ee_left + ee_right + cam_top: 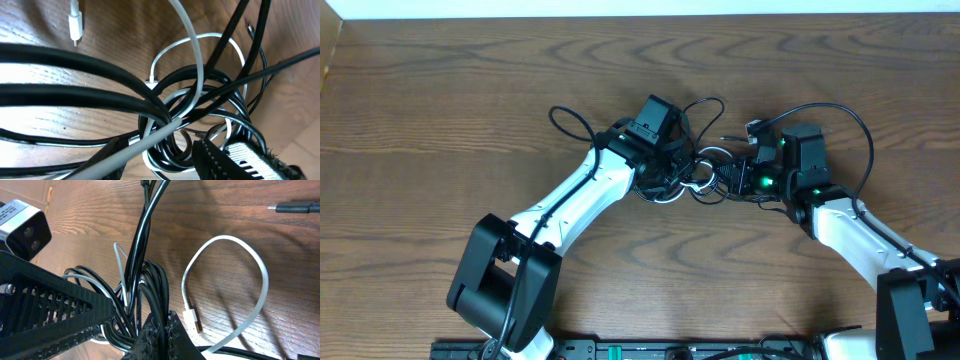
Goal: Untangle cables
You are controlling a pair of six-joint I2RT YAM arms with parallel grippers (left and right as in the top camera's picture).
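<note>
Tangle of thin black and white cords (pixel 692 183); right gripper (pixel 159 331) pinched on black strands (pixel 142 255); left gripper (pixel 672 168) unclear.

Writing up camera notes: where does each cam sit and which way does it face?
Overhead: above the table, facing straight down; left arm and right arm show, left gripper and right gripper either side of the cables.
Left wrist: on the left arm, close over the cables; one own finger at bottom right.
Right wrist: on the right arm, facing along its closed fingertips into the cables.
Shared: both wrist views show the white cable.
</note>
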